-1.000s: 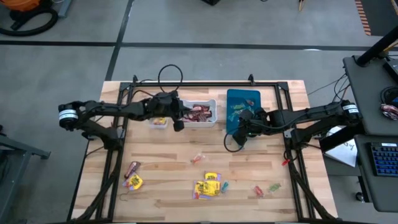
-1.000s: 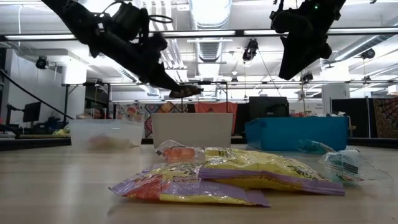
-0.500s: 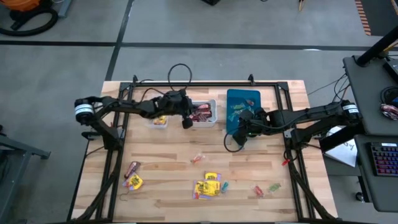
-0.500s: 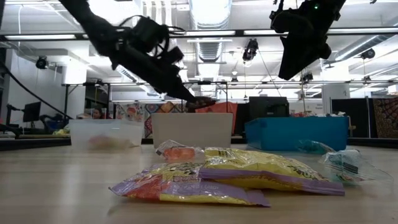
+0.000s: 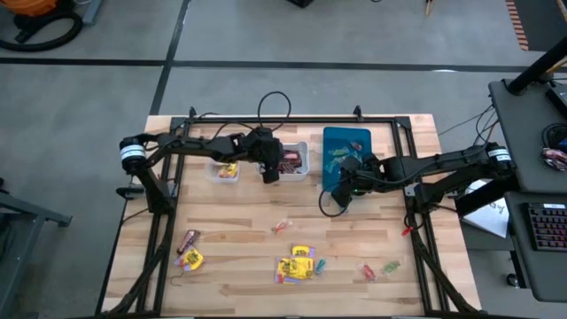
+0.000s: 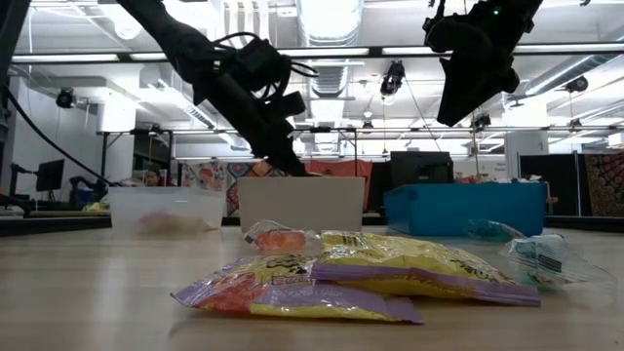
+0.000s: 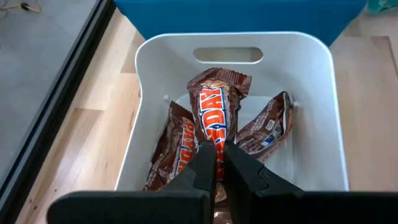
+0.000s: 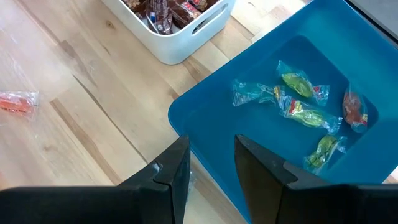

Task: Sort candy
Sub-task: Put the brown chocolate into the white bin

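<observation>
Your left gripper (image 7: 216, 163) is over the white bin (image 7: 152, 74), jaws pressed together, pinching a brown-red bar (image 7: 217, 118) with orange lettering by its end. Two more bars of the same kind lie in that bin beside it; crinkled brown wrappers, one showing a blue-white patch.

Your right gripper (image 8: 210, 163) hangs above the near edge of the blue bin (image 8: 205, 118), jaws spread, nothing between them. Inside the blue bin: small pieces in clear wrap (image 8: 303, 109), green mostly, one reddish, one teal.

The clear bin (image 5: 225, 173) to the left of the white one holds something yellow.

Still loose on the surface (image 5: 230, 230): a pile of bright yellow packets (image 5: 295, 264) near the front centre, a yellow packet and a dark bar (image 5: 189, 247) at front left, a small orange-red piece (image 5: 282, 226) mid-surface, and red and green pieces (image 5: 378, 269) at front right.
</observation>
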`<state>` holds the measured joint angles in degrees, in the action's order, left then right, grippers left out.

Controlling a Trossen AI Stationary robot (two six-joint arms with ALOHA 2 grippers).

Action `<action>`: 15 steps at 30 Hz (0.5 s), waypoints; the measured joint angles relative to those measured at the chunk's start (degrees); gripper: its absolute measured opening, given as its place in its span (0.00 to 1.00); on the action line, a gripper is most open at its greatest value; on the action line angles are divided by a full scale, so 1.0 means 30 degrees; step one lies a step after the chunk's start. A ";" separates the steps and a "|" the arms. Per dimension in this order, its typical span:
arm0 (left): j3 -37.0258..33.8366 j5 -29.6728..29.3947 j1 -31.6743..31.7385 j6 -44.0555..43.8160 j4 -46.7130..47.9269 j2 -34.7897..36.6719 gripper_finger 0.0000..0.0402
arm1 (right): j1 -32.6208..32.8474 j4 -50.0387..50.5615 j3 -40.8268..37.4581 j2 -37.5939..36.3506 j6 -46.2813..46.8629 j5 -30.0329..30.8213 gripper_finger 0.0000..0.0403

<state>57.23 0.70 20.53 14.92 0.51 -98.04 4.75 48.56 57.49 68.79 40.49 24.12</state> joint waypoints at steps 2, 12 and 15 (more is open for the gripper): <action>0.0000 -0.0016 0.0000 -0.0087 0.0101 0.0000 0.00 | 0.0000 -0.0004 0.0000 0.0000 0.0000 0.0000 0.29; 0.0000 -0.0076 0.0000 -0.0622 0.0174 -0.0007 0.05 | 0.0000 -0.0007 -0.0007 0.0000 0.0219 -0.0015 0.29; 0.0000 -0.0076 0.0000 -0.0635 0.0154 -0.0007 0.10 | 0.0000 -0.0007 -0.0006 0.0000 0.0233 -0.0022 0.29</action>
<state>57.23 0.47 20.53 13.02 0.97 -98.06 4.75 48.53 57.48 68.79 41.19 24.05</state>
